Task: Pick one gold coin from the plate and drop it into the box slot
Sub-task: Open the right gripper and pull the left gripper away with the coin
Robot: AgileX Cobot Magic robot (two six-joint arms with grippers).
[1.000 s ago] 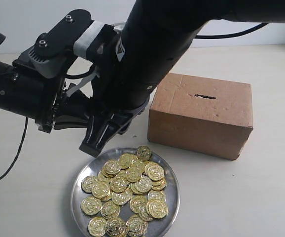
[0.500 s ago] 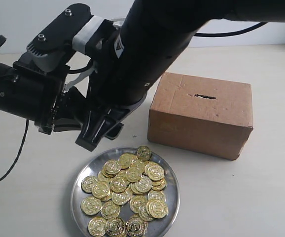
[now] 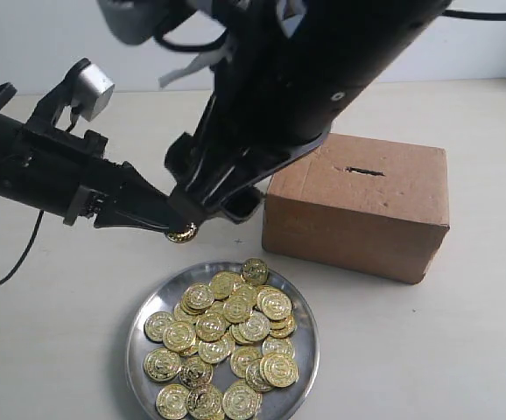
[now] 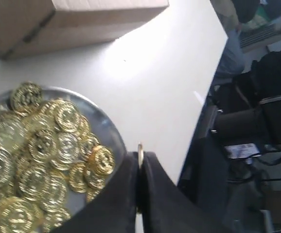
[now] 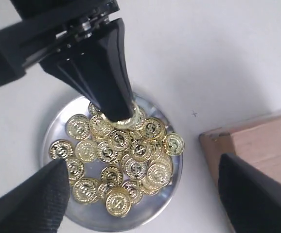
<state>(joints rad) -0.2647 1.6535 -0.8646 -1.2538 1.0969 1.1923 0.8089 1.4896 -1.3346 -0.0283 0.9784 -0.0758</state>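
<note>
My left gripper (image 3: 176, 227) clamps one gold coin (image 3: 183, 234) by its edge, aloft near the plate (image 3: 311, 346) rim; my right gripper (image 5: 140, 162) gapes wide just above. Such a thin hold could slip, or the crowded arms could collide, heading for the slot (image 3: 364, 171) in the box (image 3: 358, 210).

We see the left gripper (image 4: 139, 162) pinched tight on one coin (image 4: 140, 149), held edge-on between its dark fingers (image 4: 126, 194); past the fingers lies the plate (image 4: 112, 133), heaped with gold coins (image 4: 43, 145); the box (image 4: 58, 22) stands near the plate, not touching it, on the pale table (image 4: 155, 73); off the table's edge there is only dark, blurred furniture (image 4: 257, 116).
</note>
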